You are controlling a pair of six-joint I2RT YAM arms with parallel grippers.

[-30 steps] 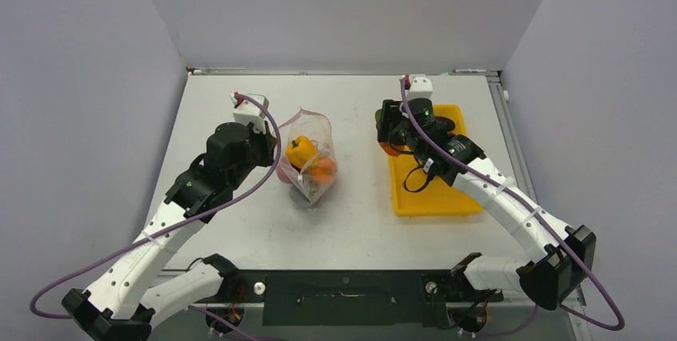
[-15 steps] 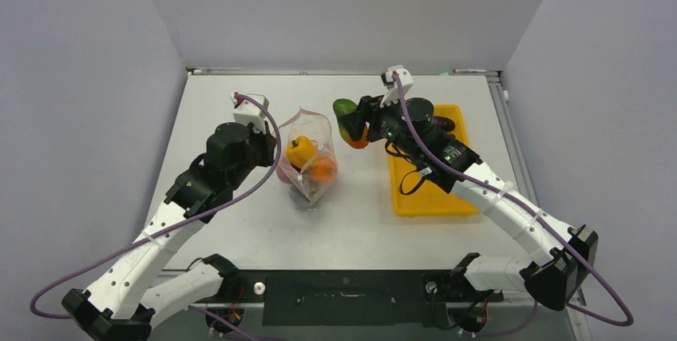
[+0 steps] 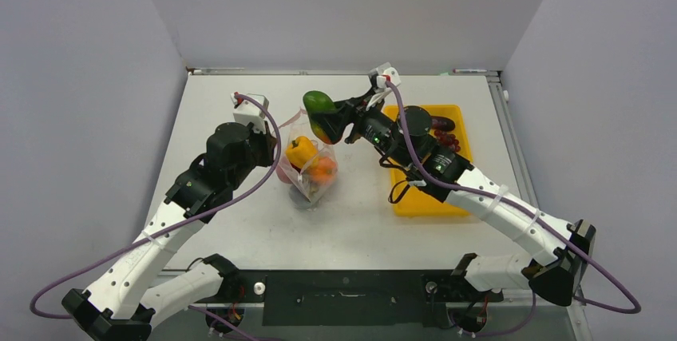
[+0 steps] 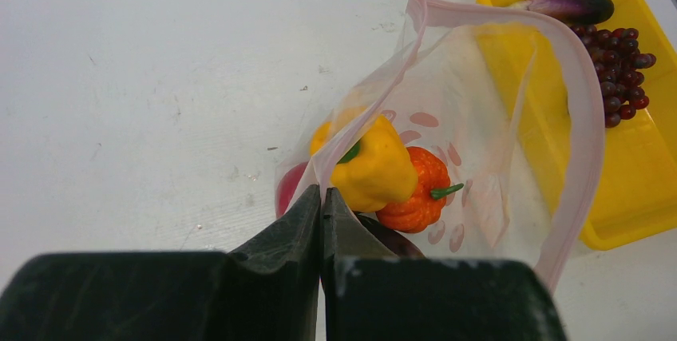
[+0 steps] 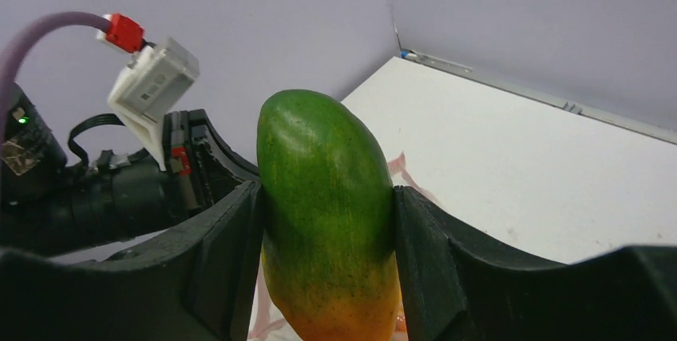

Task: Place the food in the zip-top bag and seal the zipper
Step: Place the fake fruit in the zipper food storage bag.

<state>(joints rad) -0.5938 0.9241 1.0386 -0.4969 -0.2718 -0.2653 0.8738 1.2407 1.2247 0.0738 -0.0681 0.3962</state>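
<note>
- The green toy mango with an orange lower end (image 5: 327, 189) sits clamped between the two black fingers of the right gripper (image 3: 332, 123), up off the white table (image 3: 359, 225), green end pointing to 11 o'clock in the top view.
- The mango hangs at about 12 o'clock of the clear crinkly zip-top bag with pink dots (image 3: 313, 185), just beside its open mouth.
- The pinkish-red zipper strip (image 4: 587, 117) is unsealed and arches wide.
- Inside the bag lie a yellow-orange bell pepper (image 4: 375, 165) and a small orange pumpkin (image 4: 415, 193), touching each other.
- The left gripper (image 4: 322, 201), at the bag's 9 o'clock, is pinched together on the bag's rim.
- At 3 o'clock of the bag stands a yellow plastic tray (image 3: 423, 201) holding a dark purple eggplant (image 4: 571, 7) and a dark red grape bunch (image 4: 615, 69).
</note>
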